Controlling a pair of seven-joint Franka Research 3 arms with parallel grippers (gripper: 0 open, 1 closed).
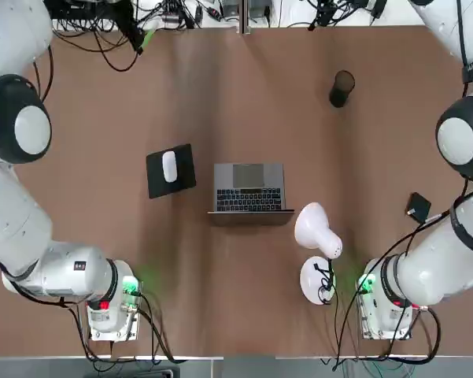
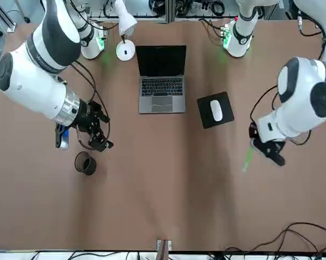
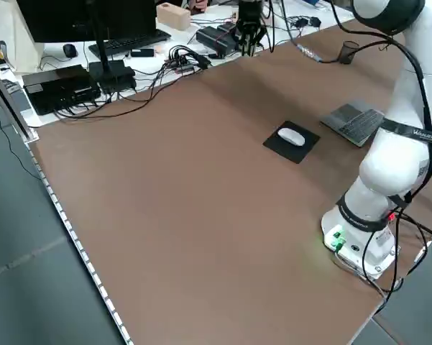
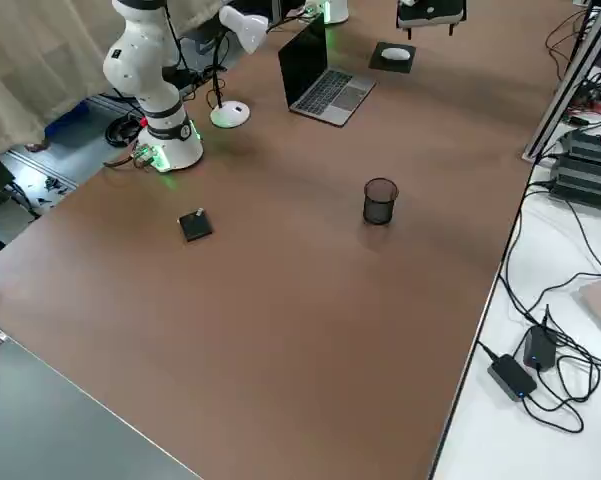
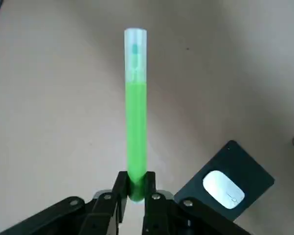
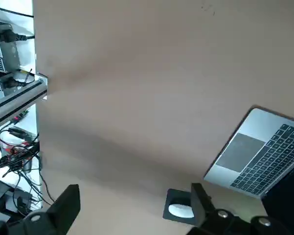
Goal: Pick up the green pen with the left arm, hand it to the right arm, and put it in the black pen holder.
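Two arms, one pen, one holder: that is the count for the task, and the top view adds one laptop [image 1: 249,187], one mouse [image 1: 169,165] on one pad [image 1: 171,170], one lamp [image 1: 318,231] and one small black gadget [image 1: 418,207]. The holder [image 1: 341,88] stands on the far right of the desk [image 1: 244,315]; the pen [image 1: 149,38] shows only as a green fleck at the far left edge.

Front view: the left end effector [image 2: 267,149] hangs above the desk beyond the pad, the pen slanting out of it. The right end effector [image 2: 100,132] hovers close by the holder, well apart from the left one, so the handover looks not yet begun. I cannot tell its finger state here.

Left wrist view: the fingers [image 5: 118,192] are clenched on only the very end of the pen, nearly all its length sticking out free. With so short a bite, I judge the pen could pivot or slip if the right arm nudges it while taking hold, or drop if the left lets go early.

Right wrist view: the right fingers [image 6: 62,209] stand wide apart, holding nothing. A tilted pen could later catch the holder's rim and tip it.
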